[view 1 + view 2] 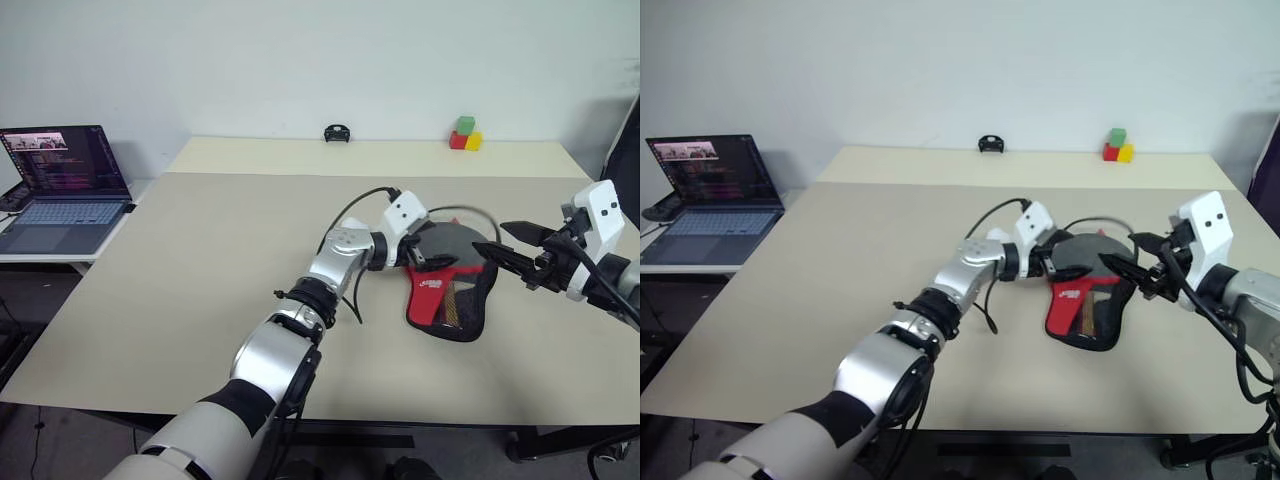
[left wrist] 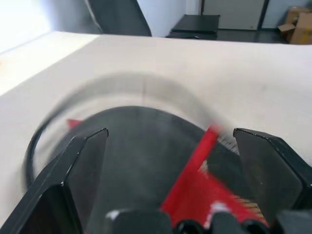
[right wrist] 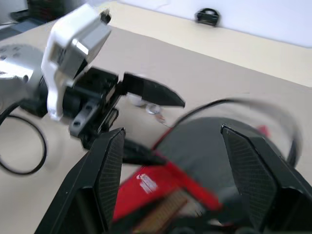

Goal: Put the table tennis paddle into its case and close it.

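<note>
Paddle case (image 1: 447, 290), black with a red panel, lies flat on the tan table (image 1: 200, 260), toward the robot's right side. The paddle's (image 1: 445, 240) dark round face sits at the case's far end. The left gripper (image 1: 425, 256) is at the case's left edge with its two fingers spread wide, holding nothing. The right gripper (image 1: 510, 250) hangs just above the case's right edge, fingers apart, empty too. Lots of bare table lies all around, and the near edge is well apart from the case.

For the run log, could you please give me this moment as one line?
paddle: inside case, head sticking out | case: on table, unzipped | left hand: open, at case | right hand: open, beside case
</note>
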Controlling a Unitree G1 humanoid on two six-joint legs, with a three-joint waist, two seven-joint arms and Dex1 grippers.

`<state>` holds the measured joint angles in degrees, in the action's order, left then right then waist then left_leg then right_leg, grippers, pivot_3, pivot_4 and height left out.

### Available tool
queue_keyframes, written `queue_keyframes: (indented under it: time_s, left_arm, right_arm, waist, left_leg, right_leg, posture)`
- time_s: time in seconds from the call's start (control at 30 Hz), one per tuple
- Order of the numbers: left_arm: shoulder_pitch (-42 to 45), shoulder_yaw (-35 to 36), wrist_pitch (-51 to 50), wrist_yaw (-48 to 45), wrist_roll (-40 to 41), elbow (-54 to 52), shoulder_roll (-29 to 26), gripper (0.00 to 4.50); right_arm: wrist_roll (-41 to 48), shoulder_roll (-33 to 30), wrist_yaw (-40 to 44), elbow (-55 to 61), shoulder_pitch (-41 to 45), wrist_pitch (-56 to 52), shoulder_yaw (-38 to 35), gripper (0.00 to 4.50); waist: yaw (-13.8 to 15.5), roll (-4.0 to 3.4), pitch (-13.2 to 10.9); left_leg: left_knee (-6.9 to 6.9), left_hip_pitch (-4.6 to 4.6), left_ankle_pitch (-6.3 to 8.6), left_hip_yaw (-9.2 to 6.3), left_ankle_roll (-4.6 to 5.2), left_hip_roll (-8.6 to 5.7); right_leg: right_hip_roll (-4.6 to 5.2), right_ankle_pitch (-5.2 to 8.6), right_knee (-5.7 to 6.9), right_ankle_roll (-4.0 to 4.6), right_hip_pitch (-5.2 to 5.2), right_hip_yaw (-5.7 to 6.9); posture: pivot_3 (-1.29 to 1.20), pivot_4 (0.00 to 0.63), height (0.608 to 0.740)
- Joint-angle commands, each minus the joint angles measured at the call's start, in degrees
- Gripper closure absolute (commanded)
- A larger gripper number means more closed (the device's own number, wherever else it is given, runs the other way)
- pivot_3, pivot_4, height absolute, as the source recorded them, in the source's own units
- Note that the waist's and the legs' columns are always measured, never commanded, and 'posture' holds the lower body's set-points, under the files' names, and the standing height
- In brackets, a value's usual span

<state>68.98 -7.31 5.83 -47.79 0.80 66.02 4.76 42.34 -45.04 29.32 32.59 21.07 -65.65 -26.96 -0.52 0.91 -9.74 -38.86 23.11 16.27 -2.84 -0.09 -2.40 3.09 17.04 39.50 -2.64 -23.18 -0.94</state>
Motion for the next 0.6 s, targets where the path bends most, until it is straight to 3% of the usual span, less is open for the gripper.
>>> queue_keyframes:
  time_s: [0.03, 0.17, 0.3, 0.47, 0.6]
  left_arm:
    - [1.71, 0.94, 2.46, 1.57, -0.64, 1.29, 0.05, 0.00]
    - [0.37, 1.90, 4.12, 0.71, -0.43, 0.31, -2.37, 0.00]
    - [-3.38, 3.34, 5.06, -6.61, 2.54, -5.95, -6.20, 0.00]
    - [-11.34, 4.25, 1.69, -12.17, 5.19, -18.21, -13.21, 0.00]
    - [-16.78, 5.05, -3.62, -11.57, 7.20, -28.53, -17.21, 0.00]
  right_arm:
    - [1.12, -0.98, -1.54, 1.98, -0.20, 0.05, -2.05, 1.10]
    - [-0.15, -0.35, -2.93, 0.06, -1.84, 0.18, -0.39, 1.10]
    - [-2.60, 0.50, -3.84, -4.01, -3.18, 1.42, 3.19, 1.10]
    - [-6.23, 2.21, -5.56, -10.14, -1.85, 3.80, 7.40, 0.04]
    - [-8.66, 3.51, -5.48, -14.47, -1.15, 6.42, 10.16, 0.04]
  waist:
    - [-0.01, 0.01, -0.01]
    - [0.11, 0.02, -0.01]
    - [0.00, 0.02, -0.01]
    - [-0.14, 0.00, 0.00]
    - [-0.21, 0.00, 0.00]
  left_leg:
    - [0.00, -0.02, -0.01, 0.00, 0.02, 0.00]
    - [-0.02, -0.02, -0.04, -0.01, 0.05, -0.01]
    - [-0.02, -0.06, -0.04, 0.02, 0.04, 0.00]
    - [-0.02, -0.07, -0.06, 0.02, 0.02, 0.02]
    - [-0.05, -0.06, -0.06, -0.02, 0.02, 0.02]
  right_leg:
    - [0.00, 0.00, 0.05, 0.00, 0.00, 0.00]
    - [0.00, 0.00, 0.09, 0.00, 0.02, 0.02]
    - [0.00, 0.00, 0.12, 0.00, 0.02, -0.01]
    - [0.00, 0.00, 0.12, 0.01, 0.01, -0.03]
    - [0.02, 0.00, 0.12, 0.00, 0.01, -0.06]
  posture:
    - [0.00, 0.150, 0.740]
    - [0.00, 0.150, 0.740]
    - [0.00, 0.150, 0.740]
    - [0.00, 0.150, 0.740]
    - [0.00, 0.150, 0.740]
